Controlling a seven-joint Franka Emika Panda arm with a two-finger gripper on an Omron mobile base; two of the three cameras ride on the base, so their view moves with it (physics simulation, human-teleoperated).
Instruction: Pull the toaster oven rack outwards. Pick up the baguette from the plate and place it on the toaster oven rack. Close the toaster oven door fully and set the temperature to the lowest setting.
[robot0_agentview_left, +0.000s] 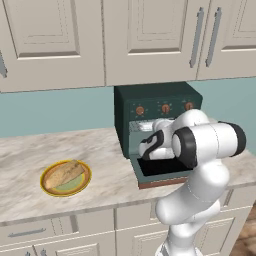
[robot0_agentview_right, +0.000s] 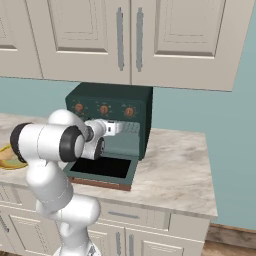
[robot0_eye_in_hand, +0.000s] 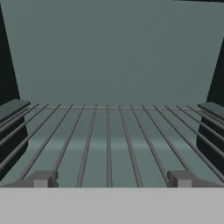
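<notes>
While the door (robot0_agentview_left: 162, 172) of the green toaster oven (robot0_agentview_left: 155, 100) hangs down flat in the middle of my left base view, I have the gripper (robot0_eye_in_hand: 109, 180) reaching into the oven's mouth. From the hand view I see its two fingertips (robot0_eye_in_hand: 43, 179) spread wide at the bottom, one at each side, with nothing between them. They sit just above the front of the wire rack (robot0_eye_in_hand: 109, 135), whose bars run away toward the back wall. I think the rack is not pulled out yet, so I am only at the first step.

Over at the lower left of the left base view, the baguette (robot0_agentview_left: 64, 174) lies on the plate (robot0_agentview_left: 84, 186), well apart from the oven. Moving the bread, shutting the door and turning a knob (robot0_agentview_left: 140, 110) are all left to do.
</notes>
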